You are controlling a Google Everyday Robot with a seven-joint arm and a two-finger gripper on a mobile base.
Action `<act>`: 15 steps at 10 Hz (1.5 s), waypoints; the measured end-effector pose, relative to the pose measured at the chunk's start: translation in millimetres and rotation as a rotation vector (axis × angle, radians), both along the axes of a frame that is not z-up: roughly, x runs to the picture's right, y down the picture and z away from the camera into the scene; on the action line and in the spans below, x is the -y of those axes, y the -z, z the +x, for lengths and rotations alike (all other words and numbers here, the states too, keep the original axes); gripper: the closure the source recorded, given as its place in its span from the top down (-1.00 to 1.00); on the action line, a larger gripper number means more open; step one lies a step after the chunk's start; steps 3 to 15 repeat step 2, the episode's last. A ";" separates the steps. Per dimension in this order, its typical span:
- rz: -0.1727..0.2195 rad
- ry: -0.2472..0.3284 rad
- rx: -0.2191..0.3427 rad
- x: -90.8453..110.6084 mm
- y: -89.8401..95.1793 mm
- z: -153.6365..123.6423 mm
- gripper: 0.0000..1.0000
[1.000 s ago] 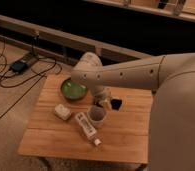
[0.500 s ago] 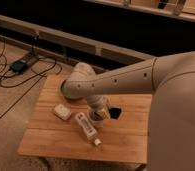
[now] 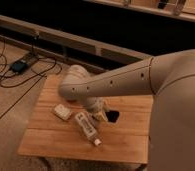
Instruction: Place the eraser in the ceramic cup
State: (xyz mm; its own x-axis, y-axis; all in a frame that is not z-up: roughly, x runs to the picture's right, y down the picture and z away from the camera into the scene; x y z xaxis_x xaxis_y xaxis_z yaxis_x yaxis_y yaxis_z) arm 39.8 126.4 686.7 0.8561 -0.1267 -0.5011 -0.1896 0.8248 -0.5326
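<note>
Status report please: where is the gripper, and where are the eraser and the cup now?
Gripper low over table centre. Eraser just right of it. Ceramic cup hidden under arm. Tube lying close in front.

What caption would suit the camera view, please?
Arm over wooden table, pincer low beside eraser, cream block nearby.

A wooden table (image 3: 51, 135) fills the lower middle of the frame, standing on a tan floor. On its left half lies a cream-coloured block (image 3: 62, 112), and just right of it, near the centre, a white tube (image 3: 86, 127) lies slanted with a small white cap (image 3: 96, 142) at its lower right end. In the upper left of the frame, black cables (image 3: 21, 80) run across the floor around a small dark box (image 3: 18, 65).

The gripper is hidden below the arm near the table's centre.
</note>
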 end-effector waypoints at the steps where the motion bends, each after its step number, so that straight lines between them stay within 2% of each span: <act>1: -0.011 0.023 -0.046 1.3 -2.1 -2.9 -1.00; 2: -0.022 0.053 -0.097 3.2 -4.6 -7.2 -1.00; 15: -0.022 0.053 -0.097 3.2 -4.6 -7.2 -1.00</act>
